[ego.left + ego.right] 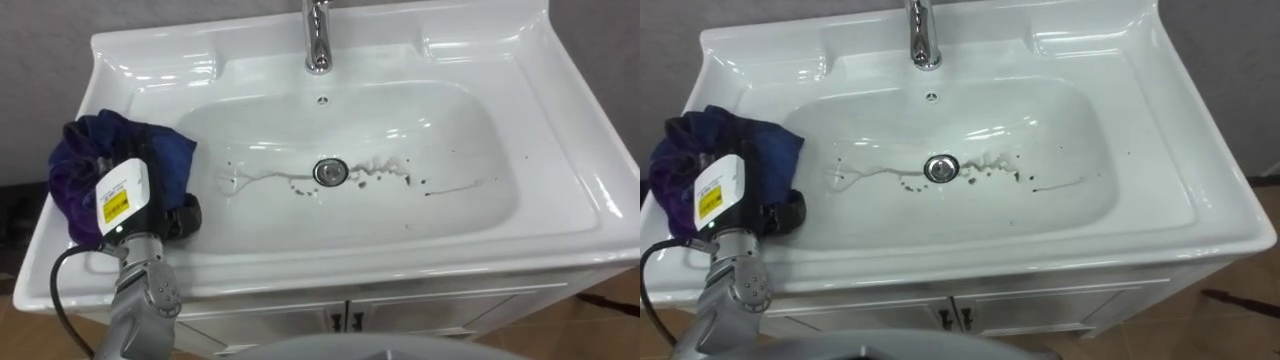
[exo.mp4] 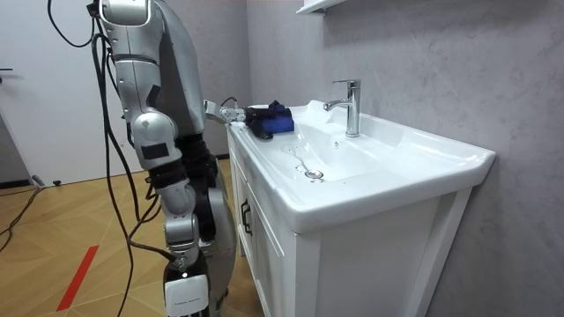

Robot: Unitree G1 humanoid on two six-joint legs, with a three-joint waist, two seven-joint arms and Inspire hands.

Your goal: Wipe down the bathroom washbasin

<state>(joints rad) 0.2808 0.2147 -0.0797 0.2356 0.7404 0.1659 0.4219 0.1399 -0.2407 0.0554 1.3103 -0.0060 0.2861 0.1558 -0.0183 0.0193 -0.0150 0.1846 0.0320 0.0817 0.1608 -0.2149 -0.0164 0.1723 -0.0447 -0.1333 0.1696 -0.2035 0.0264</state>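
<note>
The robot stands at the front of a white cabinet (image 2: 264, 238) with the basin (image 1: 560, 150) on top. Its left hand (image 1: 125, 195) rests on the basin's left rim. The fingers are tucked into a dark blue and purple cloth (image 1: 120, 145), so I cannot tell if they are spread or pinching it. The cloth sits bunched up on the rim, over and beyond the fingers, and its right edge hangs just over the bowl.

Just right of the fingers, the bowl starts. A thin wet line and small dark specks (image 1: 385, 170) run along the bottom, away from the fingers to the right. The round metal drain (image 1: 330, 171) lies in the middle of that dirty line, well right of the fingers. Farther back from the fingers and to their right, the shiny tap (image 1: 317, 35) stands upright on the back rim, with a tiny hole (image 1: 322, 100) in the wall below it. Far right of the fingers, the wide right rim looks white and glossy.

In the room view, the right hand (image 2: 187, 291) hangs low beside the robot's body, well apart from the basin.
</note>
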